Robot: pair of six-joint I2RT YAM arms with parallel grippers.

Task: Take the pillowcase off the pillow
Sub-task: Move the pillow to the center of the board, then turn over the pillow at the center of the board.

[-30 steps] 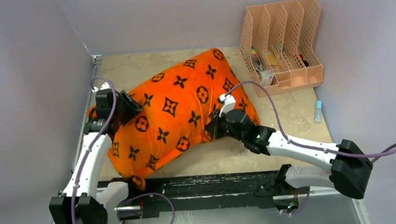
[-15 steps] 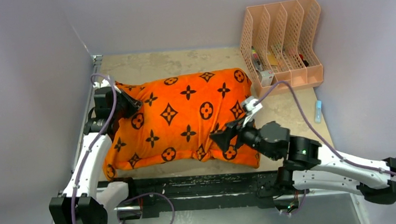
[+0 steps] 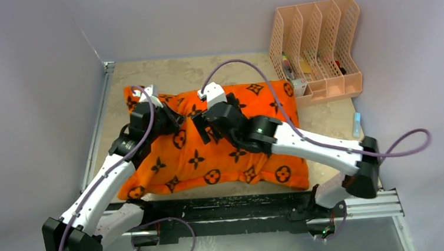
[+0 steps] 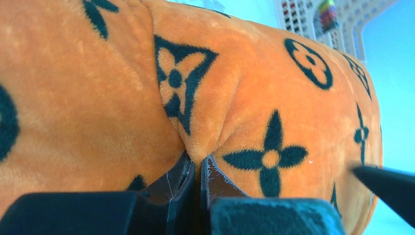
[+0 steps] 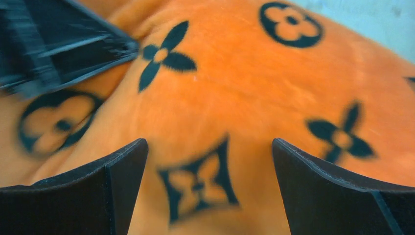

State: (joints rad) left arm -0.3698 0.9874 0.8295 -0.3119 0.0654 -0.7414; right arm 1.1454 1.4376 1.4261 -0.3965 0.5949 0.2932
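Toward the left of the mottled beige bench [image 3: 204, 70], the left arm reaches over the near left part of a bright orange plush pillowcase [image 3: 210, 162] printed with black flowers, stars and circles. The left pincer [image 3: 176, 119] is closed tight on a raised fold of that fabric; the left wrist view shows the fold squeezed between its two dark fingers [image 4: 188, 176], with the plush bulging up on either side. The pillowcase lies lengthwise across the middle of the bench, puffed full, with the pillow hidden inside it. Just right of the left pincer, the right pincer [image 3: 202, 128] hangs over the top of the pillowcase with its jaws spread wide and nothing held; orange plush fills the gap between them in the right wrist view. At the far right corner stands a peach plastic file rack [image 3: 320, 42], its near left corner touching the pillowcase's far right corner. Nearer, by the right wall, lies a small pale blue object [image 3: 357, 125], too small to identify.
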